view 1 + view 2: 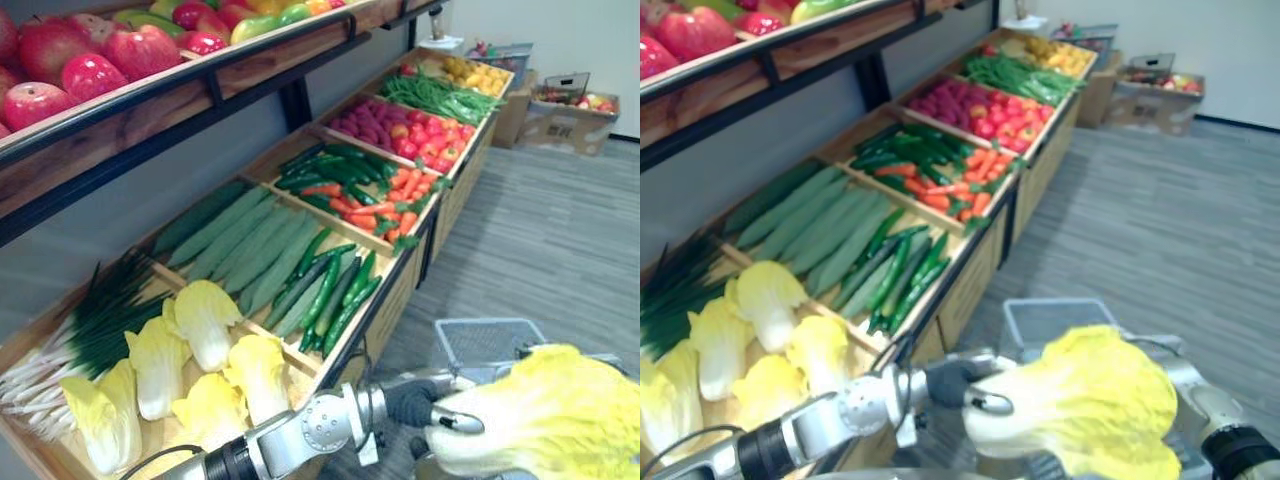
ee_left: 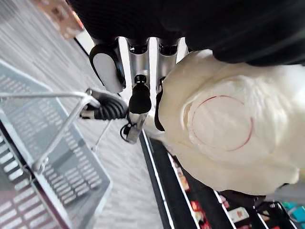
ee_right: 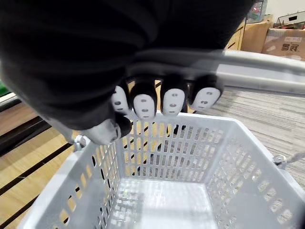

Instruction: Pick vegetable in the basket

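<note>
Over grey floor, left robot hand clutches cabbage beside basket.

Both head eyes look down; wrist cameras (very close) share the basket.

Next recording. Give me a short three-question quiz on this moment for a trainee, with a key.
1. True or false: the grey basket already has a vegetable inside.
2. Which hand holds the yellow cabbage?
3. Fill in: the right hand is curled round the basket's ____.
Key: 1 false, the basket holds nothing; 2 the left hand; 3 handle.
</note>
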